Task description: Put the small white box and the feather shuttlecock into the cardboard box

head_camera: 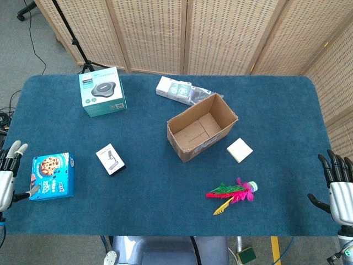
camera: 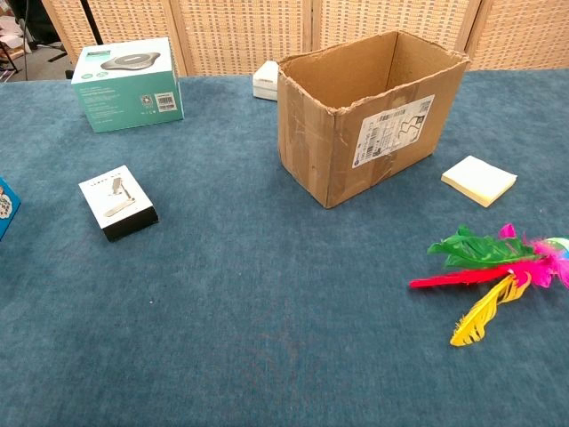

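Now we rest both hands, left hand (head_camera: 7,168) and right hand (head_camera: 337,185), spread and empty beside the open corrugated cardboard box (head_camera: 201,127), flat small white box (head_camera: 239,150) and bright feather shuttlecock (head_camera: 234,193).

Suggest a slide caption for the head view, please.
Open cardboard box mid-table, small white box and feather shuttlecock still outside, both hands idle at the edges.

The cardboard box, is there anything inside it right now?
No, the head view looks straight into the open cardboard box and shows only its bare bottom flaps.
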Controlling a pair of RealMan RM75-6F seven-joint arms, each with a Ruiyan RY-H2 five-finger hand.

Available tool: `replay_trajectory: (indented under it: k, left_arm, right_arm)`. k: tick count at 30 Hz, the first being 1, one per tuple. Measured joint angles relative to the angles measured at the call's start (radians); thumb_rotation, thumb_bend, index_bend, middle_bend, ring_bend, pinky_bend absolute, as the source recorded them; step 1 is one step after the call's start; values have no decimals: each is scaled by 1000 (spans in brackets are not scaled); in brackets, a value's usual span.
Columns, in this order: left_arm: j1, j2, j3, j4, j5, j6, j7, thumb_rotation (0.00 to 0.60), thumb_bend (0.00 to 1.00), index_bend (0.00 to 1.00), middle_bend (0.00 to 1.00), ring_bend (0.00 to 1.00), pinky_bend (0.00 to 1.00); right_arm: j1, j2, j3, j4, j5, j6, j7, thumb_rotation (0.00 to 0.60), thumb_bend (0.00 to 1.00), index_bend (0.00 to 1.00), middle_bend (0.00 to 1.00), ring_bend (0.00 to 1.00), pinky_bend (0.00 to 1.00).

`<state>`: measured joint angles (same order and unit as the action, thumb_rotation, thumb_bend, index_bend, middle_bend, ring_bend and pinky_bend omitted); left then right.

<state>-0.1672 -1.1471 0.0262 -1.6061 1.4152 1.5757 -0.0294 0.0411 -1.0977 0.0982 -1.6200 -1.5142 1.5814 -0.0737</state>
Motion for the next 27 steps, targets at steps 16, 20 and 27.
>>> replay_trajectory:
  k: [16, 20, 27]
  left_arm:
    - [-137, -3, -38, 39, 95, -206, 49, 600, 0, 0, 0, 0, 0]
    - [-259, -29, -60, 99, 114, -379, 62, 600, 0, 0, 0, 0, 0]
    - [-443, -131, -55, 313, 176, -621, 1, 600, 0, 0, 0, 0, 0]
  right_arm:
    - [11, 4, 6, -3, 38, -46, 16, 600, 0, 25, 0, 0, 0]
    - [17, 2, 18, 6, 65, -58, 19, 600, 0, 25, 0, 0, 0]
    - [26, -1, 36, 34, 113, -88, 45, 600, 0, 25, 0, 0, 0]
